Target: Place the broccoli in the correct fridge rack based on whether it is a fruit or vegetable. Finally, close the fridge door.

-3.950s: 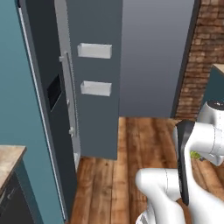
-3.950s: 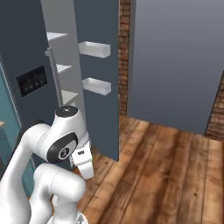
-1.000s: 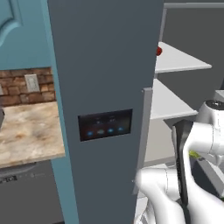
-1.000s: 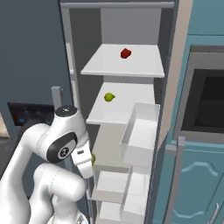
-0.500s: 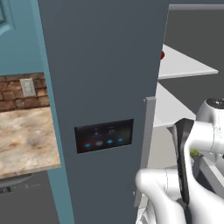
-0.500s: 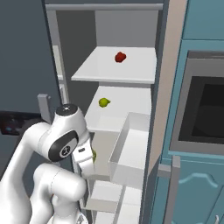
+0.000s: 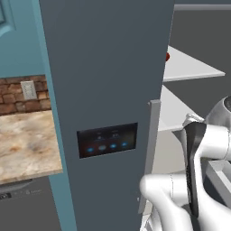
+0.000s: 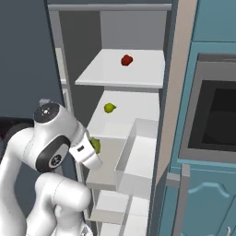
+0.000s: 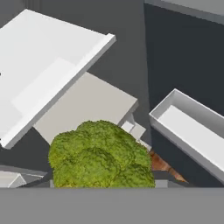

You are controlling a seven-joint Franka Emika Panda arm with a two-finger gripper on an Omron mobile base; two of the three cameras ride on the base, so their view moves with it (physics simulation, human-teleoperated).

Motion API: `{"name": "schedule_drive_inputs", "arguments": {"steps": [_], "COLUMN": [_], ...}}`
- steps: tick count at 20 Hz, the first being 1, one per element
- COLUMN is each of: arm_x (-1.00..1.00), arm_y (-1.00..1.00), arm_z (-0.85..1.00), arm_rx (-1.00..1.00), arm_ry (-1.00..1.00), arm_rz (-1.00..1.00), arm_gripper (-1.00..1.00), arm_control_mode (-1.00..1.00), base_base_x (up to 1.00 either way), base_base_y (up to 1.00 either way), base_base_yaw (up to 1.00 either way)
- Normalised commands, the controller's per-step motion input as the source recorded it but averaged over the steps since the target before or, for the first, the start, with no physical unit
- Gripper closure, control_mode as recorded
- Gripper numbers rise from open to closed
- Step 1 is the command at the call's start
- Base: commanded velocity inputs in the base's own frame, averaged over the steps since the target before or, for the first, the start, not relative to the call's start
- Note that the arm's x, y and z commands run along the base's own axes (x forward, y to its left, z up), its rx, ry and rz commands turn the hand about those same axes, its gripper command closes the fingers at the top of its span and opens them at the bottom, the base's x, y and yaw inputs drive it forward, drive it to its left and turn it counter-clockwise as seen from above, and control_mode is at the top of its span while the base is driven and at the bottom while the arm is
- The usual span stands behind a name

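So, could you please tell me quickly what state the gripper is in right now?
Gripper: closed on the broccoli, carried in front of the open fridge.

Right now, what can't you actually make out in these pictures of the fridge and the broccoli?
- Fingers: in the hand view the broccoli covers them, so the grip itself is hidden.
- Broccoli stem: hidden below the florets in the hand view; in the right base view the arm covers most of the clump.
- Red item: in the left base view the door with the display hides most of it.
- Yellow-green item on the middle fridge rack: too small to identify.
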Motion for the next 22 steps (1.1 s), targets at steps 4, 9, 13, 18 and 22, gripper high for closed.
{"name": "schedule_drive_inputs", "arguments": {"steps": [4, 9, 13, 18, 22], "arm_x": [0.00, -0.01, 0.12, 0.18, 0.67], "arm_y": [0.00, 0.00, -0.01, -0.10, -0.59], "arm_z": [0.90, 1.00, 0.96, 0.18, 0.29], "arm_rx": [-0.18, -0.18, -0.10, -0.05, 0.00], "arm_ry": [-0.13, -0.09, 0.02, -0.04, 0.00], "arm_rz": [0.32, 0.32, 0.12, 0.00, 0.09], "arm_gripper": [1.00, 1.00, 1.00, 1.00, 1.00], "arm_control_mode": [-1.00, -1.00, -1.00, -1.00, -1.00], "base_base_x": [0.00, 0.00, 0.00, 0.00, 0.00], "base_base_y": [0.00, 0.00, 0.00, 0.00, 0.00], "base_base_yaw": [0.00, 0.00, 0.00, 0.00, 0.00]}}
